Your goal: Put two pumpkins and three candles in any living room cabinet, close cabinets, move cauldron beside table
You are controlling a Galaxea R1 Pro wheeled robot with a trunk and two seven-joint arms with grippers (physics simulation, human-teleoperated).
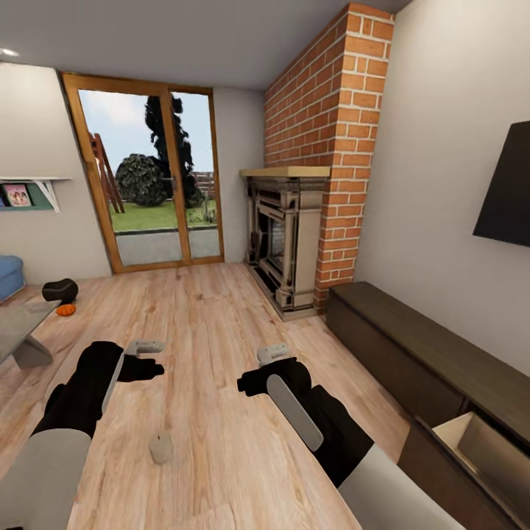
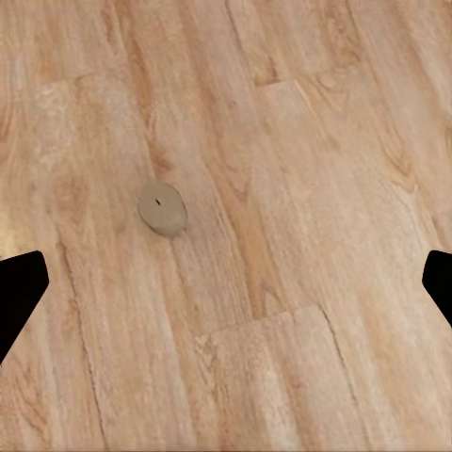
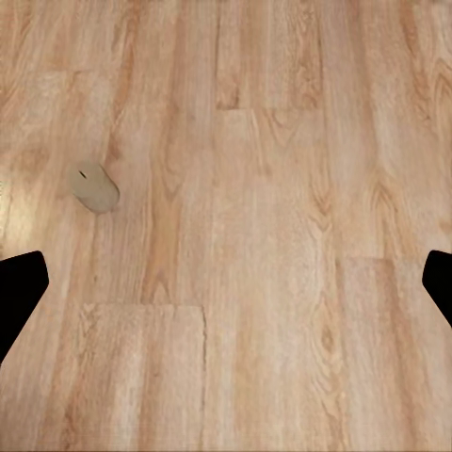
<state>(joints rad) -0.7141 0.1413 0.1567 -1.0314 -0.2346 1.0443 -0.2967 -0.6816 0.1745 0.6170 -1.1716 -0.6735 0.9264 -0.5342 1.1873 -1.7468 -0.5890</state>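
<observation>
One pale beige candle (image 1: pixel 160 447) lies on the wood floor between my two arms; it also appears in the left wrist view as the candle (image 2: pixel 163 208) and in the right wrist view as the candle (image 3: pixel 96 186). My left gripper (image 1: pixel 147 359) and right gripper (image 1: pixel 256 374) hover above the floor, both open and empty. At the far left, the black cauldron (image 1: pixel 59 289) sits on the floor with an orange pumpkin (image 1: pixel 65 310) just in front of it, beside the glass coffee table (image 1: pixel 18 327). The dark-brown cabinet (image 1: pixel 412 346) runs along the right wall, with one drawer (image 1: pixel 478 442) pulled open.
A brick column (image 1: pixel 338 147) and fireplace (image 1: pixel 283 243) stand ahead on the right. The black TV (image 1: pixel 508 188) hangs above the cabinet. Glass patio doors (image 1: pixel 151 177) fill the far wall, and a blue sofa (image 1: pixel 9 274) edge shows at far left.
</observation>
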